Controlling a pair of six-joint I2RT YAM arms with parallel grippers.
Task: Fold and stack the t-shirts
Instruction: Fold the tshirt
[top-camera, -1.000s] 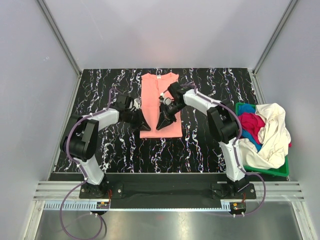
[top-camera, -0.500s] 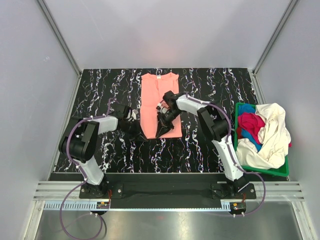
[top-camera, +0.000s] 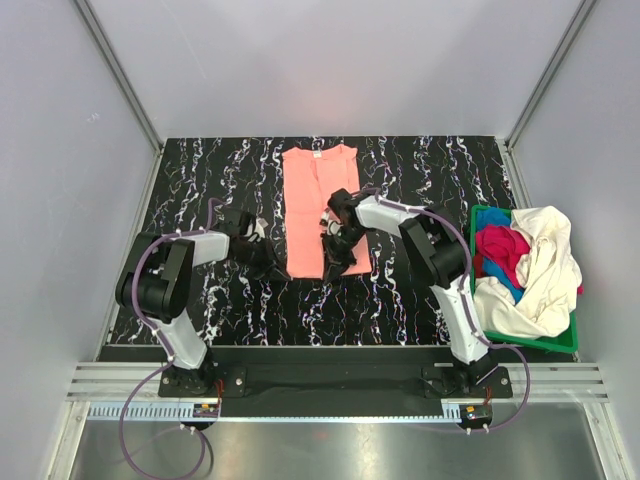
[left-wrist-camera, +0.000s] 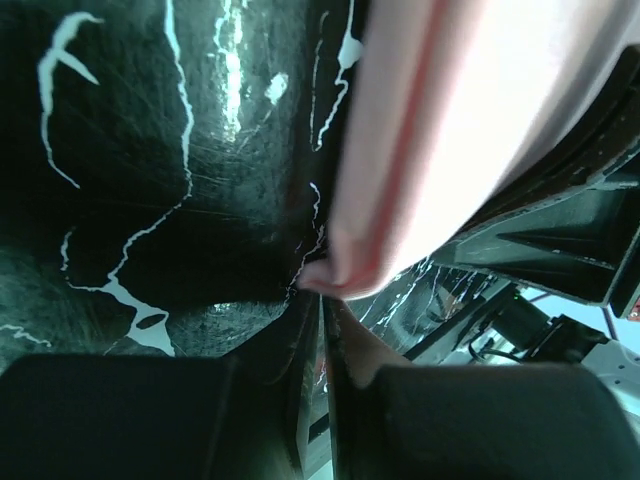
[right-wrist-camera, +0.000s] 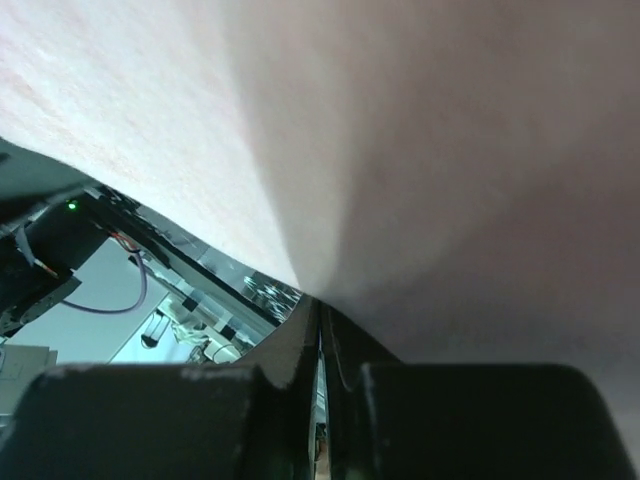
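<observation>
The left gripper (top-camera: 268, 266) sits low at the near-left corner of the salmon-pink t-shirt (top-camera: 310, 195). The right gripper (top-camera: 335, 258) is on the same near edge, further right. From above I cannot tell how far either one is open. The shirt lies flat as a long narrow strip in the middle of the table (top-camera: 430, 290), with its neck far and its hem near. Well to the right, the green basket (top-camera: 560, 345) holds the cream-white t-shirt (top-camera: 545, 270), the magenta one (top-camera: 497, 245) and the blue one (top-camera: 492, 217) in a loose heap.

In the left wrist view the fingers are closed to a thin slit. A layered corner of the pink cloth tapers down into that slit, so it looks pinched there.

In the right wrist view the fingers are pressed together in the same way. The cloth spreads broad and smooth past the fingertips, which does not suggest it is gripped.

The shirt should handle as light, limp cloth that sags between the 2 grips, and its folded layers could slide over each other. The best hold is probably at the 2 near corners, pinching every layer. A grip on the top layer alone could pull the earlier folds apart.
</observation>
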